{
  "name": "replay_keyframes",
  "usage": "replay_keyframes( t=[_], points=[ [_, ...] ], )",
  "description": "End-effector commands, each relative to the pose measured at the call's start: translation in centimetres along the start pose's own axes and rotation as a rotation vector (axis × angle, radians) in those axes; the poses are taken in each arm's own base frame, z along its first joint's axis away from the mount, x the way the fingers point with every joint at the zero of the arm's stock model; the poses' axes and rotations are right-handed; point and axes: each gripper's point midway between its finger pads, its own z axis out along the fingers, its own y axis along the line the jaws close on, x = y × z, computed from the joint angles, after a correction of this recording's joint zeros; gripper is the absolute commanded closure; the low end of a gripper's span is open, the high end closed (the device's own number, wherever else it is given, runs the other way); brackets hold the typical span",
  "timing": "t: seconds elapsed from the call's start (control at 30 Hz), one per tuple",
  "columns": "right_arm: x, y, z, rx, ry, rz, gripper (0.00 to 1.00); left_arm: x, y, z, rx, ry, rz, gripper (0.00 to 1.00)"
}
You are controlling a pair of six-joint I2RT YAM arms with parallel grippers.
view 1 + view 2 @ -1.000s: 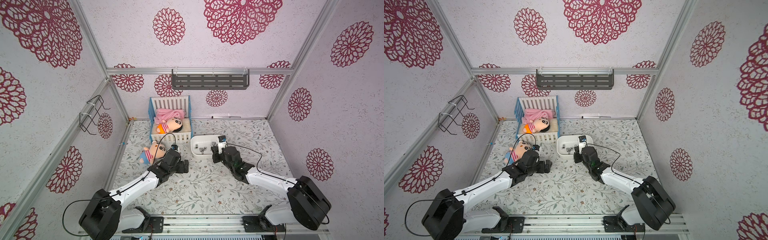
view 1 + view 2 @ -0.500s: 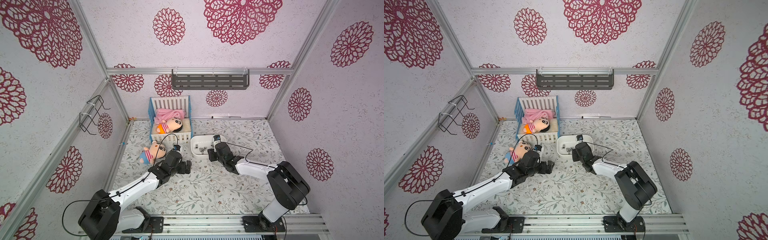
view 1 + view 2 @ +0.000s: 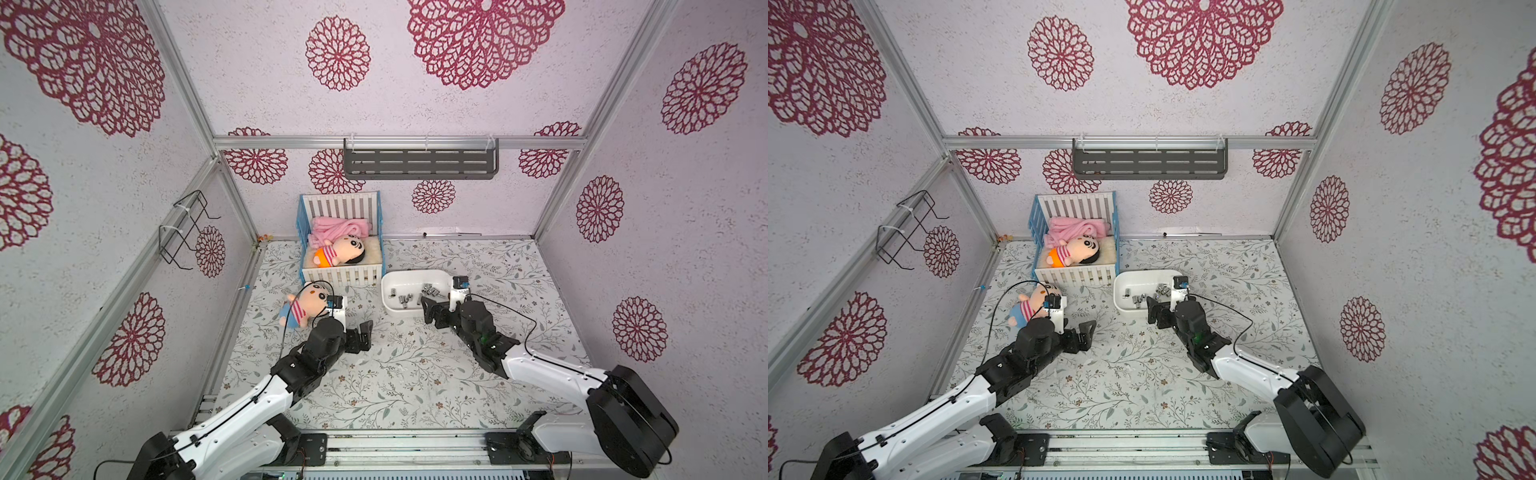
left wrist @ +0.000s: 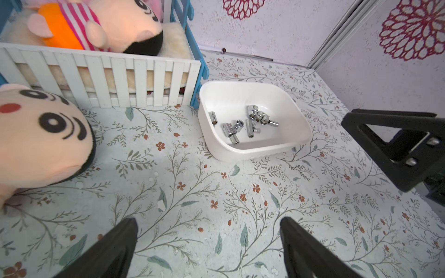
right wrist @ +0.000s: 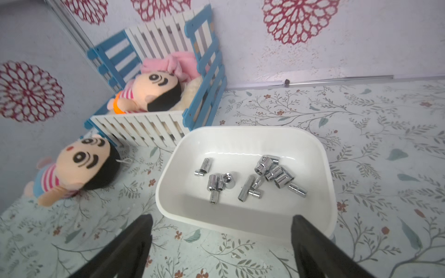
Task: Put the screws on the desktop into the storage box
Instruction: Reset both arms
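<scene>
About a dozen shiny screws (image 5: 250, 180) lay loose on the floor of the white storage box (image 5: 240, 130), several heaped toward one end. I could find none on the leaf-printed desktop (image 5: 361, 144), though pieces so small could hide in the pattern or behind an arm. My right gripper (image 5: 221, 217) hung close by the box's near wall, jaws spread wide with nothing between them. My left gripper (image 4: 208, 219) sat equally wide and empty over bare desktop, near the plush doll (image 3: 305, 305) lying before the toy crib (image 3: 340, 274). I judged the drop-off all but finished. To do it well, I should keep the right fingers up, clear of the rim, while pulling away, so they could not hook and tip the light tub, then look the desktop over for stragglers.
</scene>
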Motion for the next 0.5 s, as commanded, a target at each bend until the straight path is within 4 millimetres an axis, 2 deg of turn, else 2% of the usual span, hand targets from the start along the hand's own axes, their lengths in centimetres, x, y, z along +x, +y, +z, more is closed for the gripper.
replay_keyframes(
  t=[0.0,0.07,0.13,0.27,0.37,0.47],
  points=[
    [-4.6,0.9,-1.9,-0.035,-0.167,0.098,0.01,-2.8,-0.9,-2.1,0.009,-0.152,0.008,0.03],
    [-5.6,1.2,-2.7,-0.029,-0.203,0.069,0.01,-3.7,-0.9,-3.1,-0.008,-0.198,0.013,0.03],
    [-6.9,0.6,-3.5,0.015,-0.252,0.055,0.01,-4.6,-1.1,-3.7,-0.006,-0.219,0.021,0.03],
    [-9.1,-2.1,-5.5,0.167,-0.369,0.001,0.01,-7.5,-1.0,-4.8,-0.056,-0.260,-0.022,0.03],
    [-9.9,-3.1,-7.2,0.215,-0.441,-0.093,0.01,-10.1,-1.4,-5.5,-0.076,-0.323,-0.007,0.03],
    [-10.3,-4.7,-9.2,0.250,-0.536,-0.103,0.01,-12.0,0.6,-5.8,-0.240,-0.391,0.026,0.03]
  ],
)
